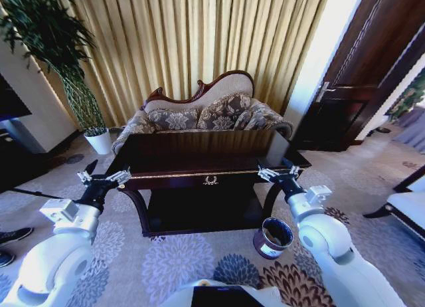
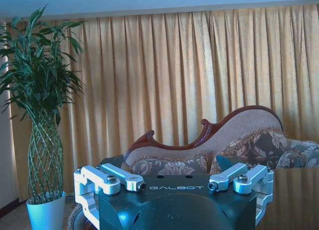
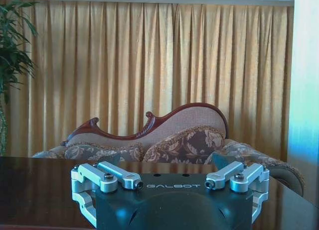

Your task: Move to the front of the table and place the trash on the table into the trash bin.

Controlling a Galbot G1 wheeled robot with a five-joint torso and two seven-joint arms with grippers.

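Trash bin [image 1: 273, 236] beside table [image 1: 211, 162] leg, rim fully in view left of right pincer [image 1: 277, 175] arm

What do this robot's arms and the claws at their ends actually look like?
Both arms are made of rounded, glossy white shells, with a small boxy white block near each wrist. The left gripper and right gripper each have a dark body lettered GALBOT, carrying silvery metal linkage fingers joined by bolts. No loose cables show.
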